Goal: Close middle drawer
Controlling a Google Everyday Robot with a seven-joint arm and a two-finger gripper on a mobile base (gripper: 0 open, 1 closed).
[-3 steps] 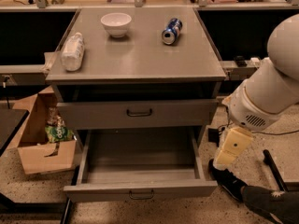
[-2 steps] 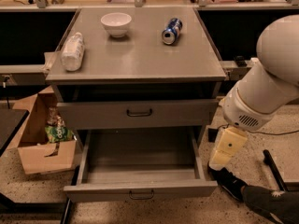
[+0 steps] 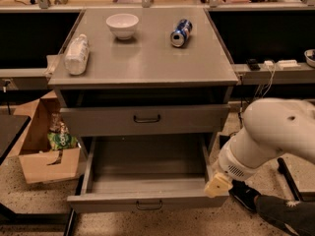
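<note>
The middle drawer is pulled far out of the grey cabinet. Its low front panel faces me, with a small dark bar handle, and its inside looks bare. Above it sits the taller-fronted top drawer, pushed in. My gripper, a cream-coloured tip on the big white arm, is at the right front corner of the open drawer, level with its front panel. I cannot tell whether it touches the panel. The lowest drawer is hidden.
On the cabinet top stand a white bowl, a blue can on its side and a lying plastic bottle. A cardboard box with a green bag stands on the floor at left. A person's leg and black shoe are at right.
The arm has swung down and to the left. The gripper went from beside the cabinet's right side to the open drawer's right front corner. The drawer has not moved.
</note>
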